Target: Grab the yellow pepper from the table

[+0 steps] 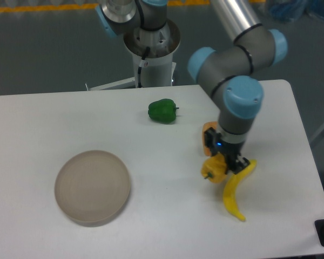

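The yellow pepper (214,168) is a small yellow-orange blocky pepper at the right of the white table (151,226), with its short stem pointing left. My gripper (227,163) points straight down onto it. The dark fingers (238,163) press against the pepper's right side and look closed on it. The pepper is at or just above the tabletop. Its far side is hidden behind the gripper.
A long yellow banana (235,194) lies right next to the pepper, under the gripper's right side. An orange wedge (207,129) shows partly behind the gripper. A green pepper (162,111) sits at the back centre. A round beige plate (92,186) is at the front left.
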Robot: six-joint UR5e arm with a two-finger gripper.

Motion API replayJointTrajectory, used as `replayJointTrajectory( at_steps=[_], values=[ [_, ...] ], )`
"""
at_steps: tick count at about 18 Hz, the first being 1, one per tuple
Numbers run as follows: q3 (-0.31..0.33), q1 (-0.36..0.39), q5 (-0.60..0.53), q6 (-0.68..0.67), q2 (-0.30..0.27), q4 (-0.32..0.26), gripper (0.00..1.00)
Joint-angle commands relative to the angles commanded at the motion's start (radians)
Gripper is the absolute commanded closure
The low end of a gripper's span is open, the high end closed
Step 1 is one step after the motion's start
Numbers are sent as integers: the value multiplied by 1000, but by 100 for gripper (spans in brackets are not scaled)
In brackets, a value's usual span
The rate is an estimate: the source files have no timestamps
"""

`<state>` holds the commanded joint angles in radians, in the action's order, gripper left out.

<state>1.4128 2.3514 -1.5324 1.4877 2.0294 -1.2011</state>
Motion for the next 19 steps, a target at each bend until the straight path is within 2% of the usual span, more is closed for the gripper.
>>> replayJointTrajectory(
  at_steps=[6, 10, 19],
  values=[
    [-14, 16, -28, 42, 9, -34, 97],
    [-55, 11, -29, 25, 18, -58, 96],
    [-64, 5, -15, 65, 18, -77, 98]
  ],
)
